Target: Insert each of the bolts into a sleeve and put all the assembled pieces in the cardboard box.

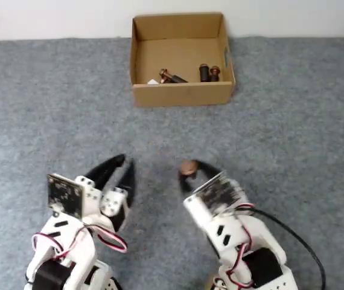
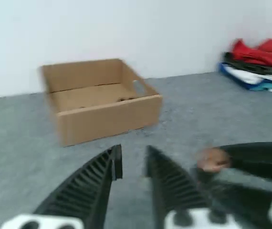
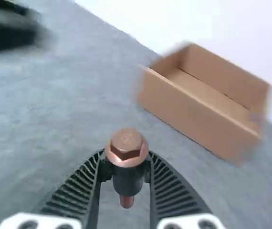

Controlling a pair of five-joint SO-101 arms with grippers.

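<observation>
My right gripper hangs over the carpet at the centre, shut on an assembled piece: a copper hex-head bolt standing in a black sleeve, with the bolt's tip poking out below. Just to its left my left gripper is open by a narrow gap with nothing in it. The cardboard box sits at the far middle of the table. Inside lie three assembled pieces, one on its side and two towards the right wall.
Grey carpet covers the table, with open room on both sides of the box and between it and the grippers. A pile of red, white and blue cloth lies far off by the wall.
</observation>
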